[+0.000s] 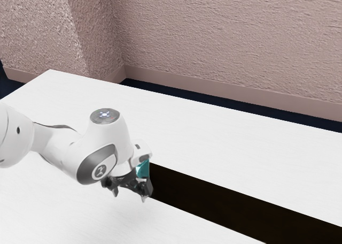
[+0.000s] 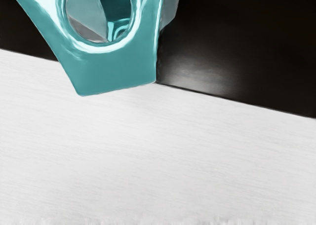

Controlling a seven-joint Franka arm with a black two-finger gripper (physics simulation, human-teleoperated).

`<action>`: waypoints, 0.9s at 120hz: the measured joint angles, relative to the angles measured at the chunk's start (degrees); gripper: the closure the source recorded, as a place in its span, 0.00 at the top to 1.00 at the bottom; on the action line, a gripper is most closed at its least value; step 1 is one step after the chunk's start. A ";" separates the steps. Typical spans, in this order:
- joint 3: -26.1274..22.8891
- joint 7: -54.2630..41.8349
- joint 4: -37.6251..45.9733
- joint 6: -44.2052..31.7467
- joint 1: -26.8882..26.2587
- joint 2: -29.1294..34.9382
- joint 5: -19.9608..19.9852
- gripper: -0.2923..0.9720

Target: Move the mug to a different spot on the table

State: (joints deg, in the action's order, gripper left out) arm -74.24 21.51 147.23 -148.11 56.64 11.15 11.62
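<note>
The teal mug [image 1: 142, 169] is small and glossy, and stands on the white table [image 1: 224, 137] right at the edge of a dark gap. My hand mostly hides it in the exterior view. In the wrist view the mug [image 2: 113, 62] shows its looped handle and tapered body, sitting where white surface meets black. My gripper [image 1: 129, 190] hangs low over the table just in front of the mug, toward the camera. Its black fingers [image 1: 144, 193] stand apart with nothing between them, so it is open and beside the mug, not around it.
A long black gap [image 1: 235, 206] cuts across the table from the mug toward the exterior view's lower right, and also shows in the wrist view [image 2: 237, 42]. White tabletop spreads on both sides of it. A pink textured wall [image 1: 224, 35] stands behind the table.
</note>
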 joint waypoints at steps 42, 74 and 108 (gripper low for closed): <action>14.15 -0.54 -13.94 24.74 -12.39 3.07 -2.96 0.77; 26.26 -2.08 -30.01 37.86 -17.11 3.75 -3.24 0.77; 59.31 -6.90 -44.92 47.00 -46.16 -1.82 -7.22 0.77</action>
State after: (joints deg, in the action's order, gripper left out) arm -14.93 14.60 102.31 -101.11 10.48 9.33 4.40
